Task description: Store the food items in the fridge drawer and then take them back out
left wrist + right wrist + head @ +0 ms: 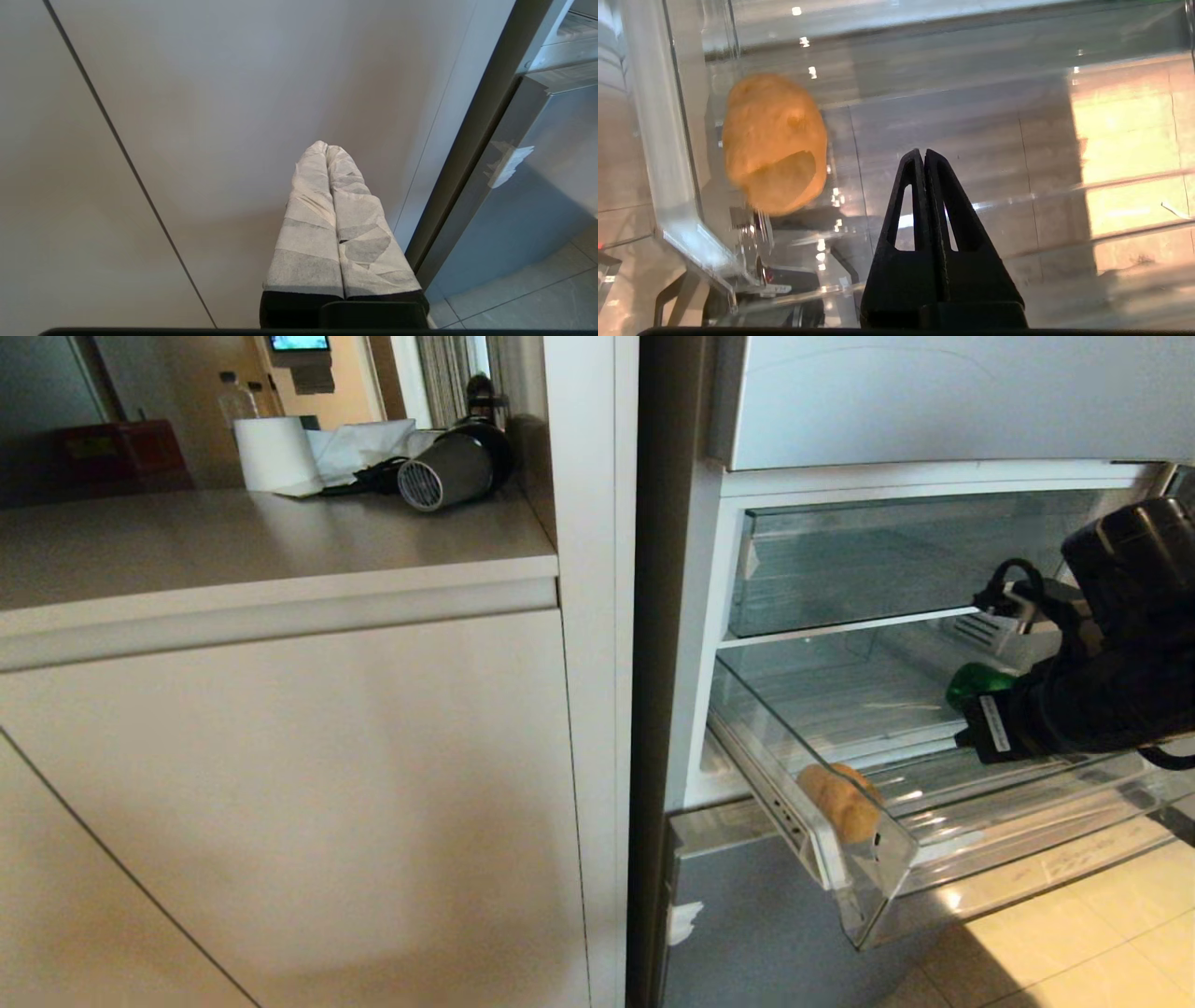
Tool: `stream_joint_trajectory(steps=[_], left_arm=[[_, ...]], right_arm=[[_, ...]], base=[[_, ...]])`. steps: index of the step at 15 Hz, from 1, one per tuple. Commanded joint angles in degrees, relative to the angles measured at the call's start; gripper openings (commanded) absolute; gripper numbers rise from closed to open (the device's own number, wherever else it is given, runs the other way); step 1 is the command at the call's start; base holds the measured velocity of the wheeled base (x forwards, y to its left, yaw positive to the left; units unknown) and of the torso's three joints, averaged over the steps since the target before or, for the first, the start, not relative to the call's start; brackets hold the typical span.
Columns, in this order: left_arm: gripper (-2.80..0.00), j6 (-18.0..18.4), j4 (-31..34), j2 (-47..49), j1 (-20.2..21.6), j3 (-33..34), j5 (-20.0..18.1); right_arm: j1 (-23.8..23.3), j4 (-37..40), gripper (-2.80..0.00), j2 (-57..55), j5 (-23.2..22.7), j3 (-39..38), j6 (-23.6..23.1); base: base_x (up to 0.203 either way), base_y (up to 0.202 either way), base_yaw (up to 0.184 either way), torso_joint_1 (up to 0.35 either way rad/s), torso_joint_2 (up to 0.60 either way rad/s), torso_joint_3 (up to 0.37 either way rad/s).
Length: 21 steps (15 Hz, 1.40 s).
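**Right end effector clenched empty over the open drawer**

My right end effector is clenched, its black fingers pressed flat together with nothing between them. In the right wrist view it hangs above the clear floor of the drawer, with the floor tiles showing through the plastic beneath. In the head view I see the right arm reaching in from the right, over the drawer, which stands pulled out from the fridge.

The potato lies near the fingertips but apart from them, in the drawer's front left corner, close against the side wall. The head view shows it tucked into that same corner behind the clear front panel. The pepper is further back in the drawer, just beside the arm's wrist and partly hidden by it; I can see only a glossy green patch, so I cannot tell whether it touches the arm.

My left end effector is also clenched and holds nothing, its paper-wrapped fingers closed against each other. It points at the beige cabinet door just left of the fridge's edge, well away from the drawer.

Further out, the surface above the cabinet carries a white paper roll, some crumpled paper and a hair dryer lying on its side.
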<state>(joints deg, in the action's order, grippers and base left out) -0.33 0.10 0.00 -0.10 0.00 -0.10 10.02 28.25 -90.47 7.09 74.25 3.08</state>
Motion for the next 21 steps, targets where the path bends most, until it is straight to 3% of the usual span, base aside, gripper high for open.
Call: stream_joint_trajectory(steps=[1,17,21], left_arm=[[-2.8,-0.02,-0.01,0.09,0.01,0.0,0.01],[-2.8,-0.02,-0.01,0.09,0.01,0.0,0.01],[-2.8,-0.02,-0.01,0.09,0.01,0.0,0.01]], right_arm=[[0.0,0.14,-2.8,2.27,0.1,-1.56,-0.01],[0.0,2.06,-2.8,15.82,0.98,-14.15,-0.43],[0.32,-2.59,-2.8,15.51,0.63,-13.0,-0.12]], base=[[0.0,0.0,0.0,0.0,0.0,0.0],[0.0,0.0,0.0,0.0,0.0,0.0],[0.0,0.0,0.0,0.0,0.0,0.0]])
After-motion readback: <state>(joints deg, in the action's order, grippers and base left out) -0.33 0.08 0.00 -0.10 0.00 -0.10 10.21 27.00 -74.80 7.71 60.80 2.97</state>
